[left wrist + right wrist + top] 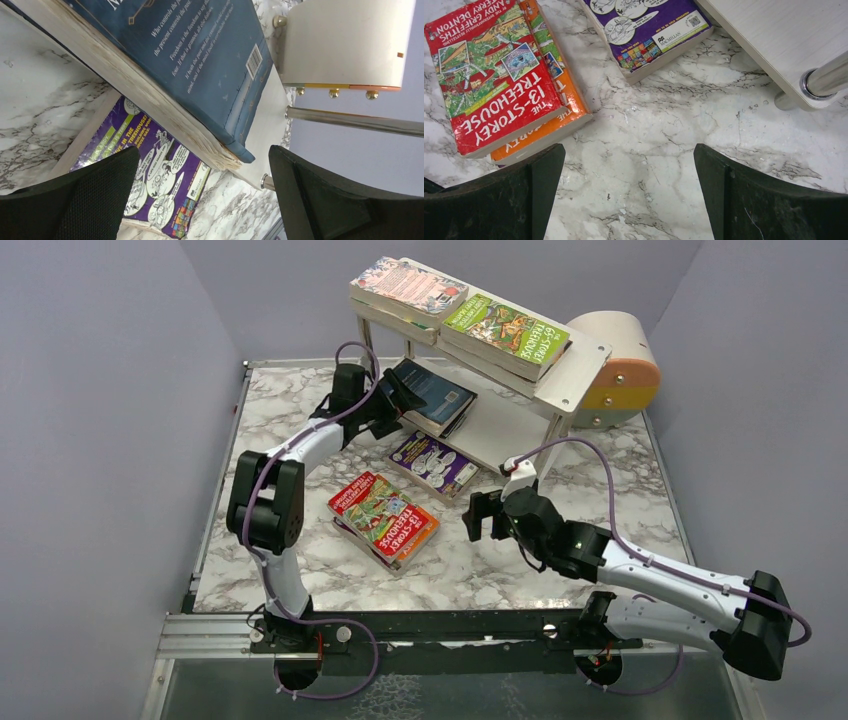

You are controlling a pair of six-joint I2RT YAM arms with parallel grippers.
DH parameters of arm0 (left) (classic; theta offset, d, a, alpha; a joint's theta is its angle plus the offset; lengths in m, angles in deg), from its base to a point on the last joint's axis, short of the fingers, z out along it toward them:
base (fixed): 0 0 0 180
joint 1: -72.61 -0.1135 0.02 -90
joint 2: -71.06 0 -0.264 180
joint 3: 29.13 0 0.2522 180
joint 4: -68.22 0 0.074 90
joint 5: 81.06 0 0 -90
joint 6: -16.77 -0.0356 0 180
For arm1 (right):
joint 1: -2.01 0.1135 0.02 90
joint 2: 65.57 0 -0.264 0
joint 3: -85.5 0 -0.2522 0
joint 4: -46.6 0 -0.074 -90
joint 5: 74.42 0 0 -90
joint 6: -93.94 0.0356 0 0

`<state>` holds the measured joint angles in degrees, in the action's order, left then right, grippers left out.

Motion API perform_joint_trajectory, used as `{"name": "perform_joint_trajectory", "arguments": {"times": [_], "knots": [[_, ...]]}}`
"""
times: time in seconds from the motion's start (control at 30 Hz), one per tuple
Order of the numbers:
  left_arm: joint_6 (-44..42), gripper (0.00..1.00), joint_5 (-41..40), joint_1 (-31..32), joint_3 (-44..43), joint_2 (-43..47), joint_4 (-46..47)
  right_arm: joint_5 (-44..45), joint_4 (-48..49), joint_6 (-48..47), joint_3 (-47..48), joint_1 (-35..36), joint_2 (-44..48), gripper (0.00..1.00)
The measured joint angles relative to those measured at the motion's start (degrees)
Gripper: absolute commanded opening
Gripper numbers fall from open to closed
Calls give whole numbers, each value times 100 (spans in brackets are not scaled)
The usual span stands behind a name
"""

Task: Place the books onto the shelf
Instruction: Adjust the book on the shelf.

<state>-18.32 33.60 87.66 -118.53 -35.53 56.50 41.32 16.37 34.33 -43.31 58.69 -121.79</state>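
Note:
The shelf [572,375] stands at the back. Its top board holds a pink-patterned book [410,284] and a green book [506,332]. A dark blue book [434,396] lies on the lower board [263,117], its corner [200,60] just ahead of my open left gripper [205,192], which holds nothing. A purple book [433,462] lies on the table by the board's front edge. A red book [489,75] sits on an orange book [549,125] mid-table. My right gripper [629,192] hangs open over bare marble between these books and the shelf leg [824,80].
A round beige-and-orange box [618,368] stands right of the shelf, close behind its end. Grey walls close in the marble table [600,530] on three sides. A metal rail [420,630] runs along the near edge by the arm bases.

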Motion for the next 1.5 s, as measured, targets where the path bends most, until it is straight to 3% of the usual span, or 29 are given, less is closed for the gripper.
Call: {"name": "perform_joint_trajectory", "arguments": {"times": [0.53, 0.97, 1.1, 1.3, 1.5], "knots": [[83, 99, 20, 133, -636, -514, 42, 13, -4, 92, 0, 0, 37, 100], [83, 99, -35, 131, -538, -498, 15, 26, 4, 105, 0, 0, 26, 100], [-83, 99, -356, 96, -50, -22, -221, -133, 22, 79, 35, -2, -254, 100], [-356, 99, -734, -160, 835, 1537, -520, -866, 111, 7, 407, 0, -1351, 100], [-330, 99, -597, -890, 1926, 2767, -289, -1228, 332, -33, 450, 0, -1668, 100]]}}
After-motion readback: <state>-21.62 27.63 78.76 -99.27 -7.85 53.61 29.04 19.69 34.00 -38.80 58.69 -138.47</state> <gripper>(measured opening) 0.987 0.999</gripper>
